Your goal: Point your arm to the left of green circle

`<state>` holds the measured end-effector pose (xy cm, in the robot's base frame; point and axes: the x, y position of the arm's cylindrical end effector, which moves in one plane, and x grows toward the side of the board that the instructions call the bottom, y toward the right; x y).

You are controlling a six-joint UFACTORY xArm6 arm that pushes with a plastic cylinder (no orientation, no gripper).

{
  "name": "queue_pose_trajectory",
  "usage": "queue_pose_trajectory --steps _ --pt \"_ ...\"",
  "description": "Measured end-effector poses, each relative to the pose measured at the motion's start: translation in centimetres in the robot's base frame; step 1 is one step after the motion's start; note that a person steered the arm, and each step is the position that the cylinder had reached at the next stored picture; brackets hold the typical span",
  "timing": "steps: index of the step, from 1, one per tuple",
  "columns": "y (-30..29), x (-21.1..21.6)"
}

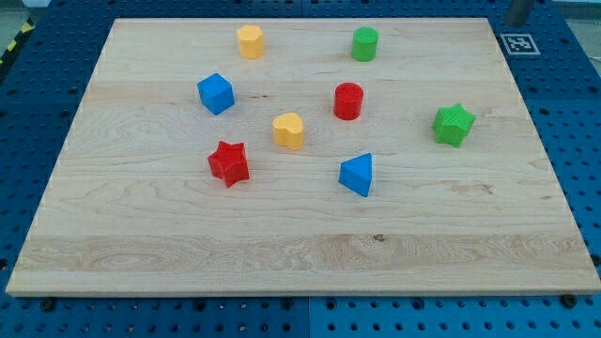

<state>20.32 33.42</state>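
Note:
The green circle [365, 44] is a short green cylinder near the view's top, right of centre, on the wooden board [141, 235]. A yellow block [250, 42], hexagon-like, sits to its left near the top. A red cylinder [348, 100] stands below the green circle. My tip does not show on the board; only a grey piece [518, 10] shows at the view's top right edge, off the board.
A blue cube [215, 94], a yellow heart-shaped block [289, 130], a red star [228, 162], a blue triangle [357, 175] and a green star [454, 124] lie on the board. A black-and-white marker [516, 43] sits at the top right corner.

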Motion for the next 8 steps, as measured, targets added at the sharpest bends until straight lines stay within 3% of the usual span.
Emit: queue_pose_trajectory --steps 2,4,8 --pt "0.0 1.1" --pt "-1.0 8.6" --pt "-1.6 10.2"
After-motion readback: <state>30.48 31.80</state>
